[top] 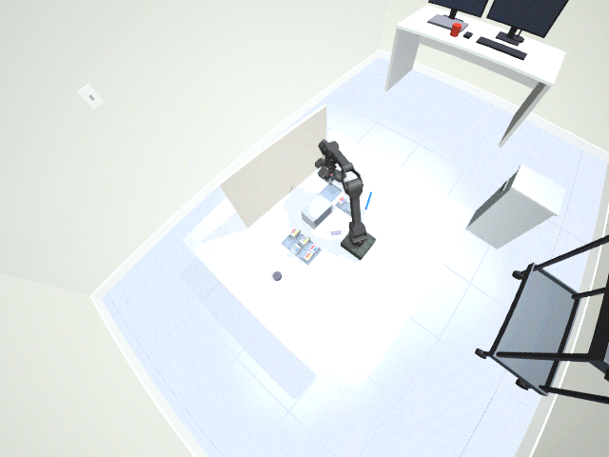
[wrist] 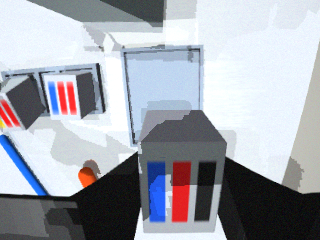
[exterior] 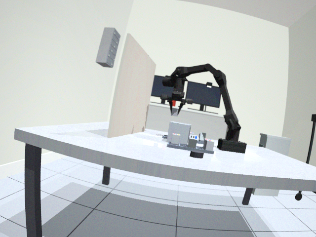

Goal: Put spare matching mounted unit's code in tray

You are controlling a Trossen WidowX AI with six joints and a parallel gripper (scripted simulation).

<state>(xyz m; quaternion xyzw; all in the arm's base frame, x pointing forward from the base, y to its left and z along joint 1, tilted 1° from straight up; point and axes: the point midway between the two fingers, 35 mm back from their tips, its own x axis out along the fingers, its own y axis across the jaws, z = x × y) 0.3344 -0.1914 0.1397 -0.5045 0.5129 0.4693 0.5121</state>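
Observation:
My gripper (top: 330,175) (exterior: 175,111) (wrist: 175,156) is shut on a grey spare block (exterior: 174,112) (wrist: 182,228), held well above the table. Its face shows blue, red and black bars in the wrist view. The tray (wrist: 160,75) (top: 333,189) is shallow and empty where visible; the held block overlaps its lower end in the wrist view. A rack (wrist: 103,92) beside it holds a blue-red-red spare (wrist: 62,95) and a spare with yellow and red bars (wrist: 22,104). The large grey box (top: 318,205) (exterior: 179,127) stands near the tray; no code on its back is readable.
Another rack (exterior: 178,146) holds several spares. A tall panel (top: 280,167) (exterior: 132,89) stands along one side. A dark puck (top: 277,276) (exterior: 196,154), a blue stick (top: 368,200) (wrist: 22,165) and an orange object (wrist: 86,176) lie on the table.

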